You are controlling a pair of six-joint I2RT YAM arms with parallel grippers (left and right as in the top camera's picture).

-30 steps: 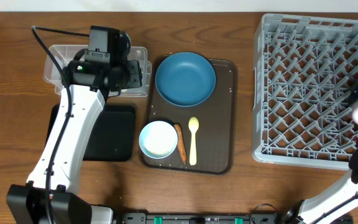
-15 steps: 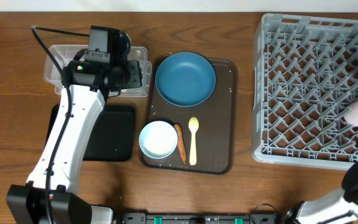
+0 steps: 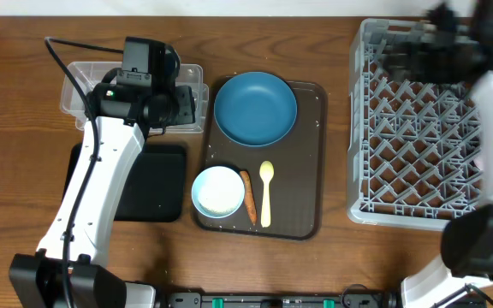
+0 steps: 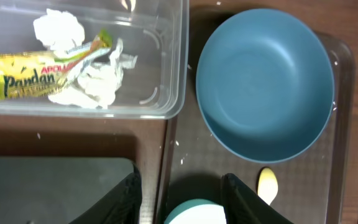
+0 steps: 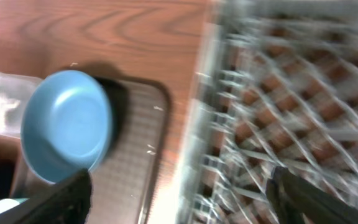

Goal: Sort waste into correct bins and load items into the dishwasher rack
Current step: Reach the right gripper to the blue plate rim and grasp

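The dark-blue plate (image 3: 255,107) lies at the back of the brown serving tray (image 3: 306,205). In front of it are the light-blue bowl (image 3: 218,191) holding white rice, the orange carrot stick (image 3: 248,197) and the pale yellow spoon (image 3: 266,192). The clear tub (image 3: 80,81) holds white tissue (image 4: 58,28) and the yellow-green wrapper (image 4: 36,71). The black tray (image 3: 157,184) lies in front of the tub. My left gripper (image 3: 182,104) hangs open and empty above the tub's right end (image 4: 182,202). My right gripper (image 3: 418,56) is blurred over the rack's (image 3: 426,154) far left corner, open and empty (image 5: 179,199). Both cups are out of view.
The grey rack fills the right side of the table, and my right arm crosses over its right half. The brown serving tray sits between the rack and the two bins. Brown table shows along the front edge (image 3: 358,257).
My right arm has swung from the rack's right edge to its far left corner. The pink cup that lay in the rack's right side is now out of sight. My left arm has not moved.
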